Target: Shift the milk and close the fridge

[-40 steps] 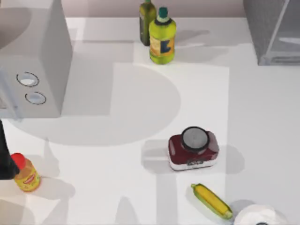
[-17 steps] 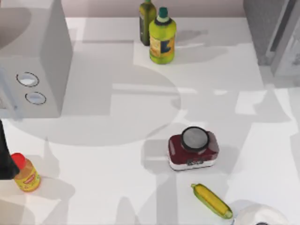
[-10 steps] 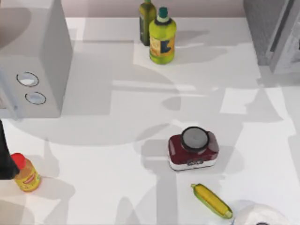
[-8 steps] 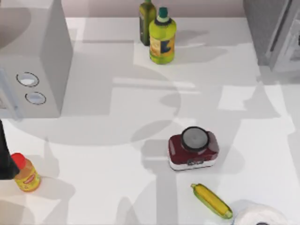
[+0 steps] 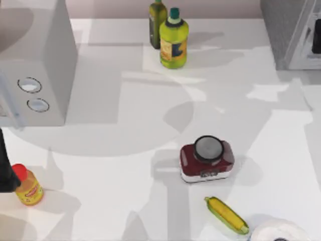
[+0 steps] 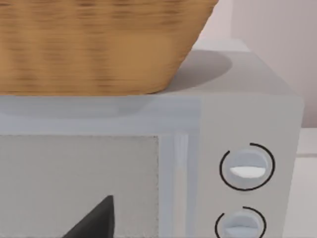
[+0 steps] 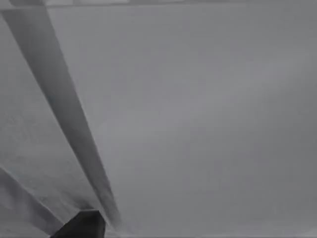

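Note:
The fridge [image 5: 286,30] stands at the table's back right corner, dark grey, with its paler door panel [image 5: 307,47] lying nearly flush against the body and a dark handle [image 5: 317,36] at the frame's edge. The milk is out of view. My right gripper [image 7: 81,225] shows as a dark tip pressed close to a plain grey panel [image 7: 198,124], with a slanted grey edge beside it. My left arm [image 5: 5,168] is parked at the table's left edge, its gripper [image 6: 94,220] facing the grey box with two rings.
A grey box with two round rings [image 5: 35,75] fills the back left, with a wicker basket [image 6: 99,44] on top. A red jar [image 5: 206,159], a corn cob [image 5: 226,215], a white round thing [image 5: 278,232], a yellow red-capped bottle [image 5: 27,187] and two oil bottles [image 5: 173,40] stand about.
The fridge door has swung from wide open to nearly flush with the body, bringing its dark handle into the top view. Shadows have swept across the table's right half. The left arm stayed put.

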Action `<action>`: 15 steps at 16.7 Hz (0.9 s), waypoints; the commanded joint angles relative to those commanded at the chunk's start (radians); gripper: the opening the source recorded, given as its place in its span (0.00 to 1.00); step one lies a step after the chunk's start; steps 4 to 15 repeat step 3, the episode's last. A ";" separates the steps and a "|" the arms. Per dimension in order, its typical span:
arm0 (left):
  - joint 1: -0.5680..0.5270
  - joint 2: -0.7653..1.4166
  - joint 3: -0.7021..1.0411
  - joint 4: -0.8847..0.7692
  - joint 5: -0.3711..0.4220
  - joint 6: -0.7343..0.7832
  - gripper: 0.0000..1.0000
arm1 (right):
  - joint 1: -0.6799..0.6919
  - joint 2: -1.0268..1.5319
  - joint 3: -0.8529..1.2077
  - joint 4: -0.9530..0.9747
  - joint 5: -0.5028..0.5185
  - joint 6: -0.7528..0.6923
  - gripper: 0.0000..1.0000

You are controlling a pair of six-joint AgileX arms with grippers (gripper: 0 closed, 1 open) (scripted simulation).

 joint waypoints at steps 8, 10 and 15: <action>0.000 0.000 0.000 0.000 0.000 0.000 1.00 | 0.003 0.041 0.040 -0.015 -0.004 0.001 1.00; 0.000 0.000 0.000 0.000 0.000 0.000 1.00 | 0.003 0.041 0.040 -0.015 -0.004 0.001 1.00; 0.000 0.000 0.000 0.000 0.000 0.000 1.00 | 0.003 0.041 0.040 -0.015 -0.004 0.001 1.00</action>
